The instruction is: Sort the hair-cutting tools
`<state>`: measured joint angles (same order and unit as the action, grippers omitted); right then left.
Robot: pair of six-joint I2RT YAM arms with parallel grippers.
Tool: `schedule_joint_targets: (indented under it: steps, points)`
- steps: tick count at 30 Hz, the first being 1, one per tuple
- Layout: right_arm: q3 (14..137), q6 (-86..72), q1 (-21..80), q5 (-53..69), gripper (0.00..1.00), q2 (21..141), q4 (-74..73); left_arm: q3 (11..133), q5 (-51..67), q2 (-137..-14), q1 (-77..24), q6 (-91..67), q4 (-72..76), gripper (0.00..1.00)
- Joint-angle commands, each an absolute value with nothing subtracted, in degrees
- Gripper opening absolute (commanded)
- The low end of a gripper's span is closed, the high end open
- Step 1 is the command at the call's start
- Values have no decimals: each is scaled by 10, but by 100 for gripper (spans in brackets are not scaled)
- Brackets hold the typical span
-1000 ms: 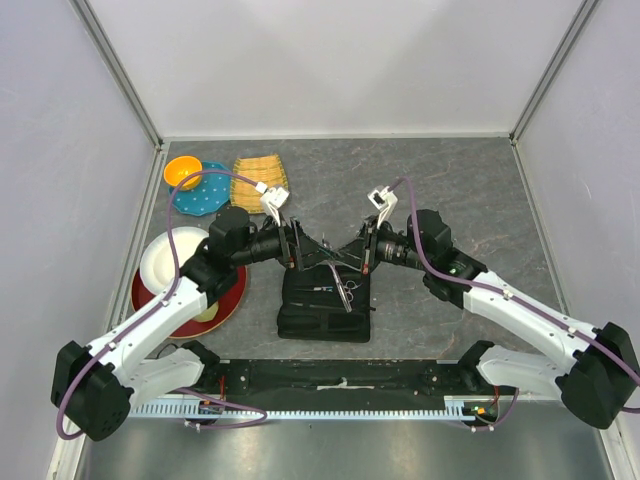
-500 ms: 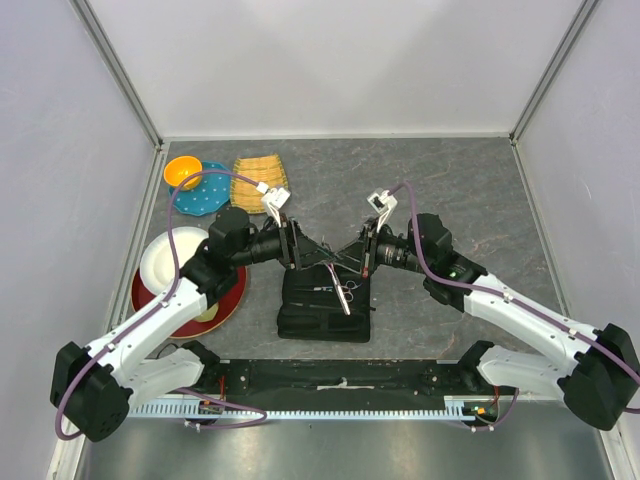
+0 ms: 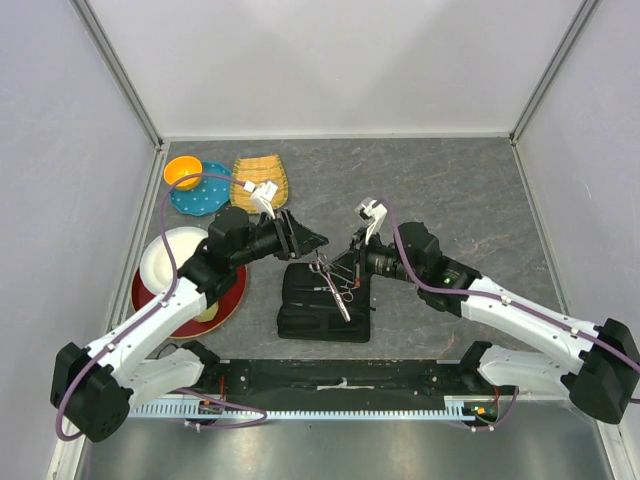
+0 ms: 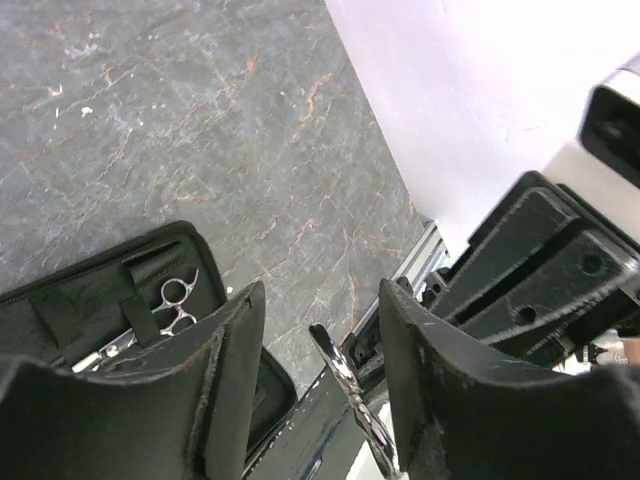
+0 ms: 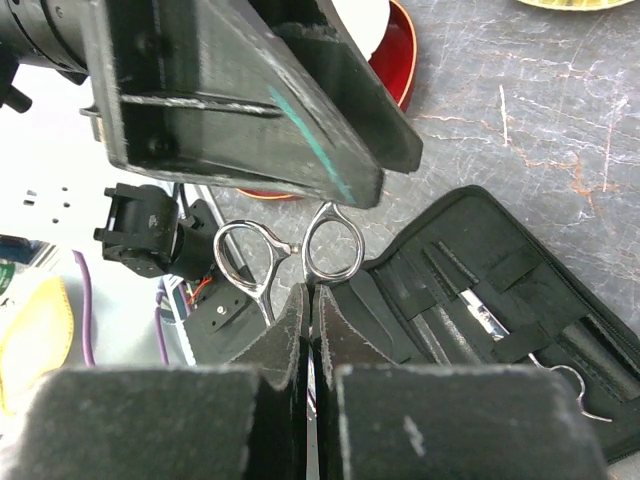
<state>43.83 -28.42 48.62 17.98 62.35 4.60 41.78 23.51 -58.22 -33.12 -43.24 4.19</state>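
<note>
My right gripper (image 3: 347, 267) is shut on a pair of silver scissors (image 3: 324, 268) and holds it high above the open black zip case (image 3: 300, 315). In the right wrist view the jaws (image 5: 310, 296) are pressed on the shank, with the two ring handles (image 5: 290, 255) sticking out past the tips. My left gripper (image 3: 308, 240) is open and empty, close to the far left of the scissors. Its fingers (image 4: 230, 350) stand either side of the ring handle (image 4: 345, 375) without touching. A second pair of scissors (image 4: 175, 300) sits strapped in the case (image 5: 520, 300). I cannot make out the comb.
A red plate (image 3: 225, 300) with a white bowl (image 3: 165, 255) lies left of the case. A blue plate (image 3: 205, 200), an orange bowl (image 3: 182, 170) and a yellow woven mat (image 3: 255, 172) are at the far left. The arms' base rail (image 3: 340, 378) runs along the near edge.
My left gripper has partly closed. My right gripper has moved only slightly with the scissors, over the case.
</note>
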Motion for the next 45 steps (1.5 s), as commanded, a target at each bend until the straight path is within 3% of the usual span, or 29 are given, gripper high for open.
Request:
schedule_joint_targets:
  steps: [1, 4, 8, 17, 29, 33, 35, 36, 39, 42, 45]
  points:
    - [480, -258, 501, 122, 0, 628, 41, 443, 208, -606, -332, -467, 5, 54]
    - [488, -250, 507, 87, 0, 632, 26, 459, 194, -612, -333, -460, -48, 54]
    - [492, -241, 516, 48, 0, 638, 11, 474, 166, -605, -334, -451, -97, 66]
    - [490, -244, 520, 34, 0, 651, 22, 474, 196, -617, -334, -454, -93, 63]
    - [495, -209, 543, 31, 0, 673, 22, 479, 223, -657, -336, -451, -89, 34]
    - [497, -214, 547, 14, 0, 680, 16, 480, 226, -659, -337, -450, -89, 2]
    - [503, -215, 547, 14, 0, 683, 4, 479, 225, -658, -337, -448, -91, 2]
    - [506, -217, 546, 11, 7, 687, 2, 480, 218, -658, -337, -447, -94, 2]
    - [518, -214, 547, 4, 49, 685, -37, 488, 198, -654, -337, -436, -112, 2]
    - [507, -204, 546, 4, 69, 656, -44, 506, 177, -650, -337, -423, -142, 2]
    - [490, -173, 546, 32, 78, 628, -44, 520, 167, -645, -336, -412, -160, 2]
